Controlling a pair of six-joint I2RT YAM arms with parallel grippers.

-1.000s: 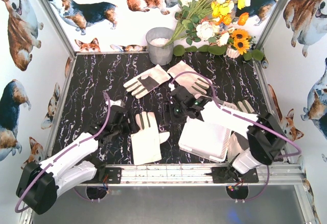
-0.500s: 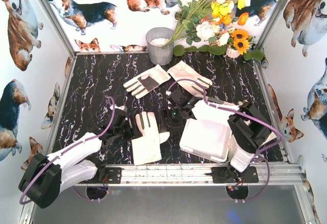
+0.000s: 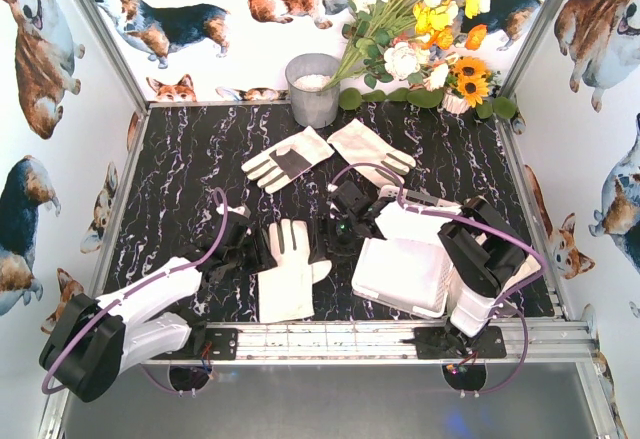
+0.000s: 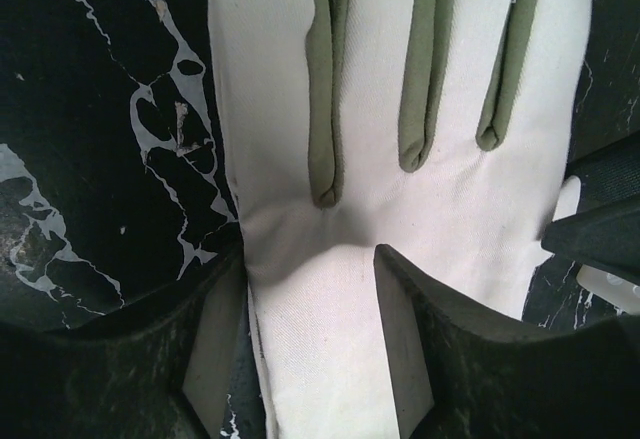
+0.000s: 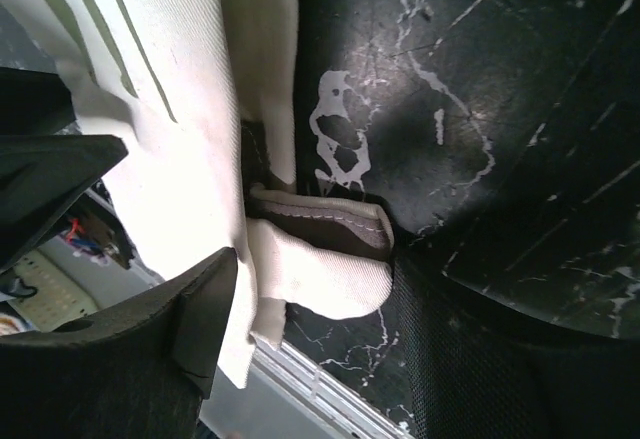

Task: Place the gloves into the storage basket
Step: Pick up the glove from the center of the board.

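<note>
A black, white-veined counter (image 3: 180,159) lies under the left pincer (image 3: 260,251) and the right pincer (image 3: 330,241). Well beyond both, at the far edge, a grey metal bucket (image 3: 313,89) stands upright. A bouquet of yellow, white and orange flowers (image 3: 420,19) leans beside it, beyond the right pincer. Corgi-printed walls (image 3: 60,69) enclose three sides, and a metal rail (image 3: 330,337) runs nearer than both pincers

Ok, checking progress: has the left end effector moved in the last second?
Yes: the left end effector shifted right, away from the table's left edge, to the near glove.
</note>
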